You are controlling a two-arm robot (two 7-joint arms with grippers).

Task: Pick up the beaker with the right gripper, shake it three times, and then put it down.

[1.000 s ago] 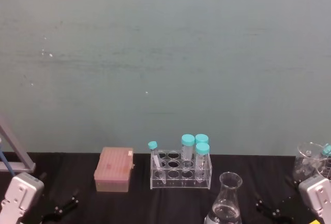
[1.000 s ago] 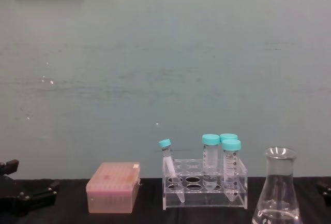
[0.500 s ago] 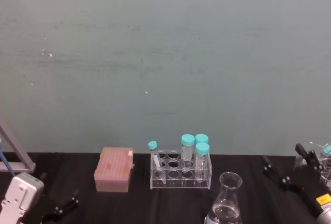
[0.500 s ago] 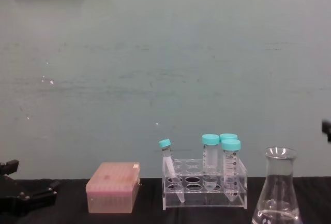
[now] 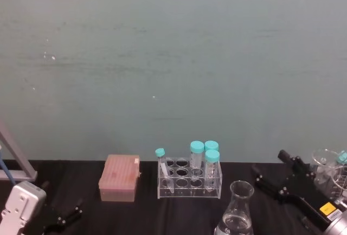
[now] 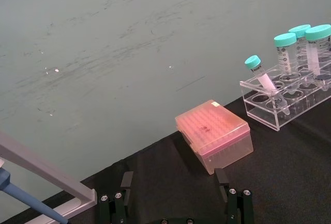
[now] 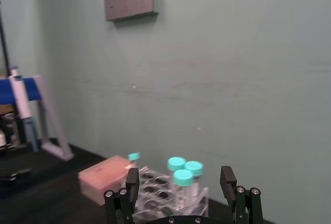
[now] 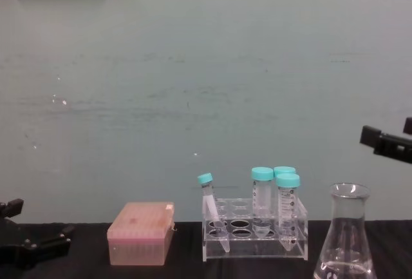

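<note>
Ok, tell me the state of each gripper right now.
Left gripper: open, jaws empty, parked low on the left.
Right gripper: open, holding nothing, raised to the right of the beaker.

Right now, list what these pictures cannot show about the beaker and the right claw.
The beaker: its base is cut off by the bottom edge in the head and chest views.
The right claw, open, up beside the beaker: the chest view's right edge cuts it off, so how far it stands from the neck is unclear.
The glass vessel at far right: partly hidden behind the right claw's arm in the head view.
</note>
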